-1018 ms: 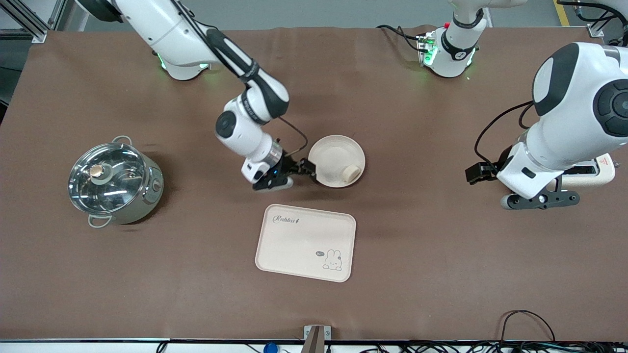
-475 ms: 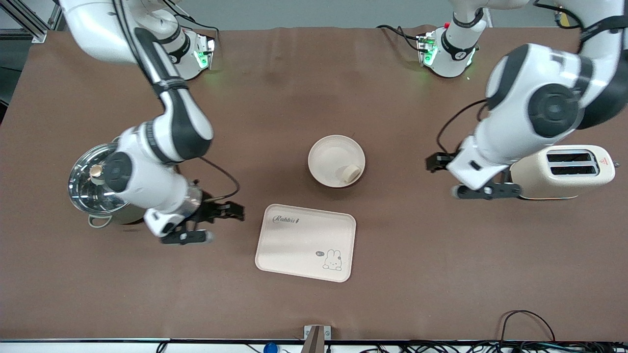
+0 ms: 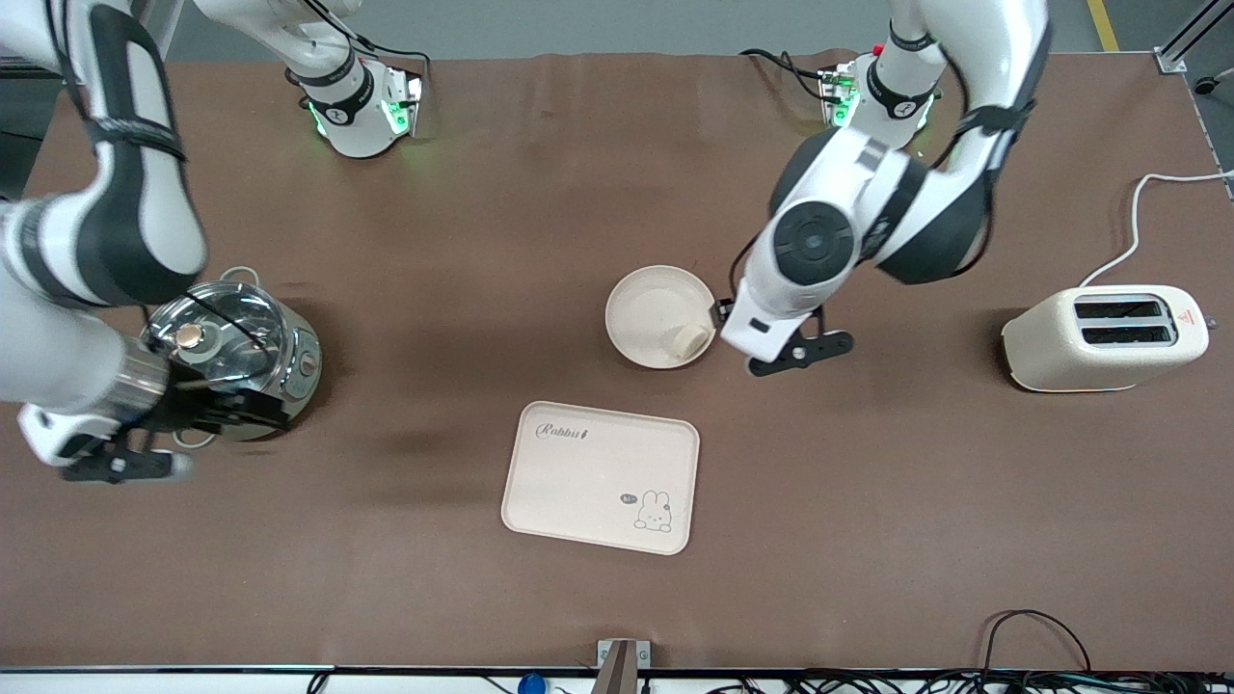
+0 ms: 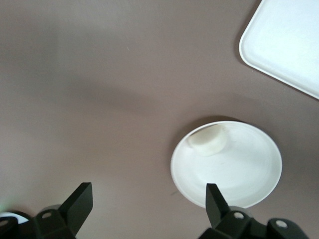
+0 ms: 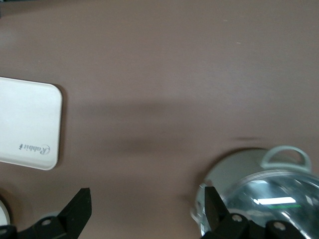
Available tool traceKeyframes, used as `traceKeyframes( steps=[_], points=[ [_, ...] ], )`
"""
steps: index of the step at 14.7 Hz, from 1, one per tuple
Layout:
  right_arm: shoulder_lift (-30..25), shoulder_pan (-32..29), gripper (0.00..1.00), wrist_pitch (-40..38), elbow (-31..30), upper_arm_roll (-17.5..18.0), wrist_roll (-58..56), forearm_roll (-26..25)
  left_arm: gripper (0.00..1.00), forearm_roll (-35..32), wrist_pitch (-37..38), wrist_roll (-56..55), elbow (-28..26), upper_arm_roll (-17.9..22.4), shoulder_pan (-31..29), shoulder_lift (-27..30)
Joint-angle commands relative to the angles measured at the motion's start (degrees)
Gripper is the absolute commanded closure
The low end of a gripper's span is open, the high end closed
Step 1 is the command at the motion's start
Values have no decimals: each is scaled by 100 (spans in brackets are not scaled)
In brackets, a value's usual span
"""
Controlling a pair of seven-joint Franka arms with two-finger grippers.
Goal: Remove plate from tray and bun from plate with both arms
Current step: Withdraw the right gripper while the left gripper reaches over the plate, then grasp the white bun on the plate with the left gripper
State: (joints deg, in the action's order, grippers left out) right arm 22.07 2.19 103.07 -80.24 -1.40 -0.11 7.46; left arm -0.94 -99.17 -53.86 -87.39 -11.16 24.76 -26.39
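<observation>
The round cream plate (image 3: 648, 306) lies mid-table, just farther from the front camera than the tray, with the pale bun (image 3: 690, 339) inside its rim. In the left wrist view the plate (image 4: 244, 169) and bun (image 4: 208, 140) show below the open, empty left gripper (image 4: 148, 204). That gripper hangs over the table by the plate's rim toward the left arm's end, one finger (image 4: 215, 200) over the rim. In the front view the left arm's wrist (image 3: 771, 318) hides it. My right gripper (image 3: 255, 410) is open and empty beside the pot.
A pale grey-green pot with a glass lid (image 3: 227, 352) stands at the right arm's end, also in the right wrist view (image 5: 271, 196). The rabbit tray (image 3: 600, 477) lies nearer the front camera than the plate. A cream toaster (image 3: 1109, 337) sits at the left arm's end.
The right arm swung away from the plate to the pot's end. The left arm swung from the toaster to the plate's rim. Plate and bun have not moved.
</observation>
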Motion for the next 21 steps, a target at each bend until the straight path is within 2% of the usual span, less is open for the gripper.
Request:
traceKeyframes(
  steps=[1,6,10,18,21],
  points=[
    [-412,-254,0,-663,131,87,11,-341,0,59,-548,-974,-128,35,292,-375],
    [-1615,-360,0,-1333,-297,8,143,-570,2,68,-2235,-2013,-919,26,486,-718],
    [-2574,-360,0,-905,-1439,26,143,-623,9,68,-2501,-2173,-990,26,486,-947],
    [-2558,-333,0,-1044,-1195,26,125,-632,24,200,-2713,-2234,-1034,-9,486,-1176],
    [-2558,-360,0,-1053,-1143,35,126,-667,41,200,-2713,-2234,-1025,-18,477,-1184]
  ],
)
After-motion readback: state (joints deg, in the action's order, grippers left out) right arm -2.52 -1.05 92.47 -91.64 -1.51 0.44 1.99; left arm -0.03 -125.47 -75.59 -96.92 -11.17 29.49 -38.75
